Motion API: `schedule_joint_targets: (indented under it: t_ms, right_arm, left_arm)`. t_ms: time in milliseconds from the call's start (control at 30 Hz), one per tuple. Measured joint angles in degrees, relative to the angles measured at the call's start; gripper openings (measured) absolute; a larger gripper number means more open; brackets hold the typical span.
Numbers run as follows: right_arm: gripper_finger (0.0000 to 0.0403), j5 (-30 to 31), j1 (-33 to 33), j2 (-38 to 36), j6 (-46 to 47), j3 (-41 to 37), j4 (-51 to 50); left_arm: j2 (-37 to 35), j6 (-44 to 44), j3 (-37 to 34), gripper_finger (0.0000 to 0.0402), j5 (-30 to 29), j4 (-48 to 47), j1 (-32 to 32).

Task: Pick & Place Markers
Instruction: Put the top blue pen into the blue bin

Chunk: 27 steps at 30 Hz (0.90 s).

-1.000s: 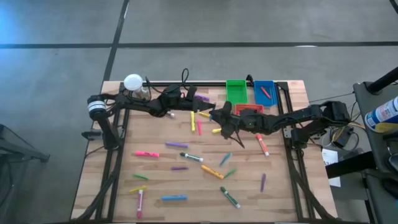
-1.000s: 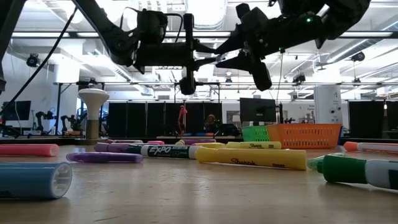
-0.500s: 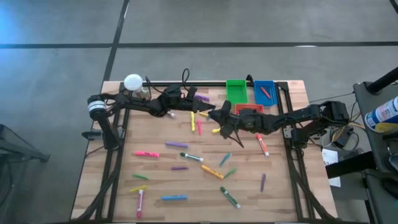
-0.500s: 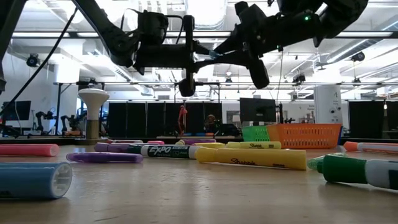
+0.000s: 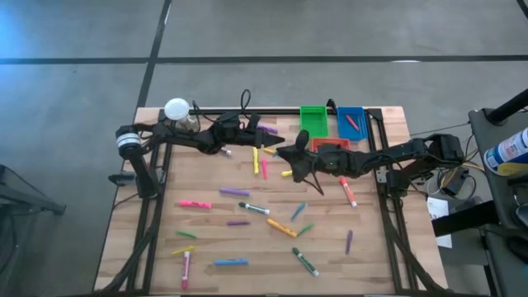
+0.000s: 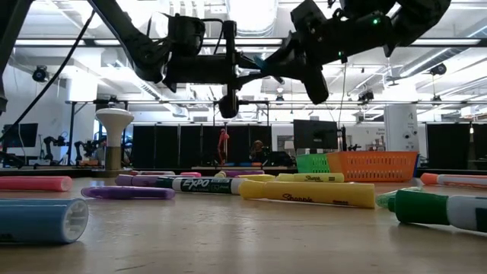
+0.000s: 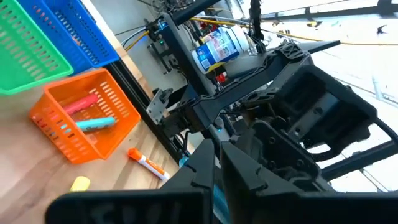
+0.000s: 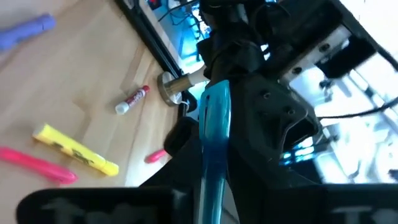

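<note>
My two grippers meet tip to tip in the air over the table's far middle. My left gripper (image 5: 275, 142) comes from the left and my right gripper (image 5: 290, 153) from the right. Both are shut on one teal marker (image 8: 213, 134), which shows as a teal sliver (image 7: 216, 191) in the left wrist view. Several other markers lie flat on the wooden table (image 5: 206, 235), among them a pink one (image 5: 195, 204), a blue one (image 5: 231, 262) and an orange one (image 5: 281, 228). My left gripper pinches the teal marker (image 7: 216, 191) between its two fingers, which point level toward the table's right. The marker is lifted clear of the table. Which end it has is hidden by the fingers. My right gripper pinches the same marker's barrel (image 8: 210, 168) between its two fingers, coming about level from the table's right. The marker runs forward from it toward my left gripper, clear of the table.
Three bins stand at the far right: a green bin (image 5: 313, 120), a blue bin (image 5: 350, 122) holding a red marker, and an orange-red bin (image 7: 84, 118) holding a pink and a teal marker. A white round-topped stand (image 5: 176, 108) is at the far left corner.
My right gripper has rolled about its own pointing line and shut its fingers on the teal marker that my left gripper holds. Both hands have stayed in place over the far middle of the table.
</note>
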Motion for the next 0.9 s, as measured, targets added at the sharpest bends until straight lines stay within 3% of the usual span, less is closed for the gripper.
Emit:
schedule_joint_targets:
  t_ms: [133, 333, 500, 667, 900]
  right_arm:
    - [0.0055, 0.2, -0.4, -1.7, 8.6, 0.0, -2.8]
    - [0.0055, -0.4, -3.6, -6.4, 27.4, 0.0, -12.3]
    - [0.0055, -0.4, -7.2, -9.4, 42.8, 0.0, -20.8]
    - [0.0055, -0.6, -10.5, -10.1, 51.4, -0.1, -24.5]
    - [0.0055, -0.7, -13.9, -9.9, 54.7, -0.1, -26.2]
  left_arm:
    - [-0.9, 4.0, -0.1, 0.0046, 4.5, 0.2, 1.7]
    - [-5.7, 18.4, -2.3, 0.0048, 6.5, -2.0, 2.1]
    - [-12.2, 34.3, -5.0, 0.0031, -9.9, -16.3, 1.5]
    - [-18.8, 45.8, -6.2, 0.0010, -27.0, -29.0, -0.9]
    - [-27.8, 49.4, -7.1, 0.0000, -33.3, -37.5, -3.9]
